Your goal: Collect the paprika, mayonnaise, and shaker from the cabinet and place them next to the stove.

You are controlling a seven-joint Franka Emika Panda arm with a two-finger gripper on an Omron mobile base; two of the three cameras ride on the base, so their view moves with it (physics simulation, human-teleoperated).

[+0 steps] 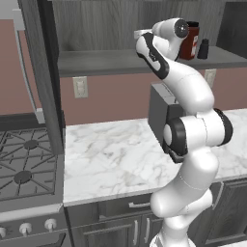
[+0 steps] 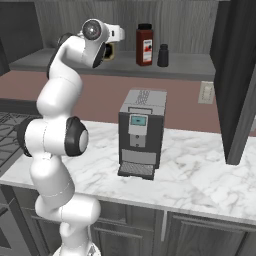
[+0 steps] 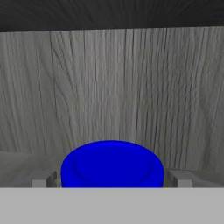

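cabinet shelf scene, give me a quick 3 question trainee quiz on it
1. True or false: the paprika stands on the counter.
2. What sits between the open hand's fingertips in the hand view? A) the shaker B) the blue lid of the mayonnaise C) a knob
3. Fill in: on the cabinet shelf, the shaker stands beside the ____.

Key: 1 false, it is on the shelf. 2 B, mayonnaise. 3 paprika.
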